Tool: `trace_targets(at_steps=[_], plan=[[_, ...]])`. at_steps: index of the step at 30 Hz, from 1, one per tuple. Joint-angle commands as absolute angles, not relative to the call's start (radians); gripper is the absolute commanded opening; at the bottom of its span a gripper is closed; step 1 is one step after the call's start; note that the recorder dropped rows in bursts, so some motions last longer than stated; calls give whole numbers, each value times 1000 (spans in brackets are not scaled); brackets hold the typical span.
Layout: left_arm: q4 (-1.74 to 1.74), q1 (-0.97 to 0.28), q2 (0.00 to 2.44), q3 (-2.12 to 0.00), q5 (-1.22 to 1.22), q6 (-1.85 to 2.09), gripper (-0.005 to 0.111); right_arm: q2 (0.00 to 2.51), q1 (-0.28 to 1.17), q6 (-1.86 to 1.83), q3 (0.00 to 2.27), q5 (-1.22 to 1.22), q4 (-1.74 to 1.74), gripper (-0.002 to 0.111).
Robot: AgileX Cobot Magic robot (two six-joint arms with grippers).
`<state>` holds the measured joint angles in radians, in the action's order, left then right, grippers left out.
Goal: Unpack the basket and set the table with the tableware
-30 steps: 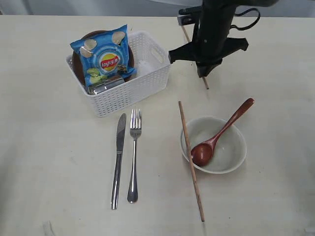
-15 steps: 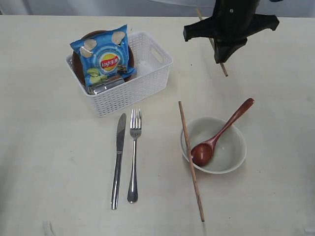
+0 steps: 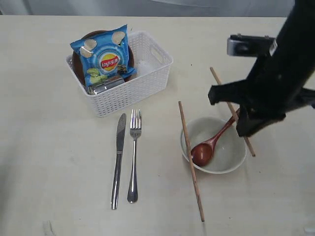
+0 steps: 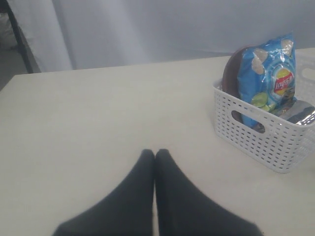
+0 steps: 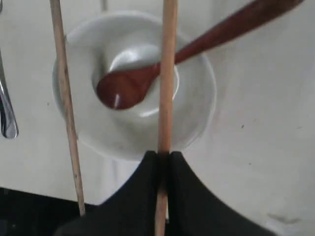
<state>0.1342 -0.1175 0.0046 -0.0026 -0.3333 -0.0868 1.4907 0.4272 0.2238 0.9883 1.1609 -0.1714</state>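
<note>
- Above the off-white round bowl [image 5: 194,125], my right hand [image 5: 162,155] clamps a long wooden chopstick [image 5: 167,73].
- My left hand [image 4: 155,153] is clenched, empty, over the pale beige table [image 4: 74,123], near the white lattice plastic basket [image 4: 261,142].

Exterior overhead, left wrist low facing basket [image 4: 256,142], right wrist over bowl [image 5: 192,118]

Shiny steel knife [image 3: 118,160] and fork [image 3: 134,157], glossy wooden spoon [image 3: 203,151], matt wooden chopstick [image 5: 167,73], perforated plastic basket [image 3: 129,94].
</note>
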Motion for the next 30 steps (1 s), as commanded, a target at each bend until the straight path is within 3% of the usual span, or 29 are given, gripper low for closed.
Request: trace_targets(at_steps=[1,9,15,19,30], plan=[[135,-114,0,0,-326,-85,0,1429,424,203,801,1068,-237,0],[135,-114,0,0,-326,-85,0,1427,424,119,692,865,-294,0],[135,-114,0,0,-326,-85,0,1427,431,123,670,857,-301,0],[135,-114,0,0,-326,-85,0,1448,518,151,662,777,-301,0],[135,-114,0,0,-326,-85,0,1482,519,156,675,744,-296,0]])
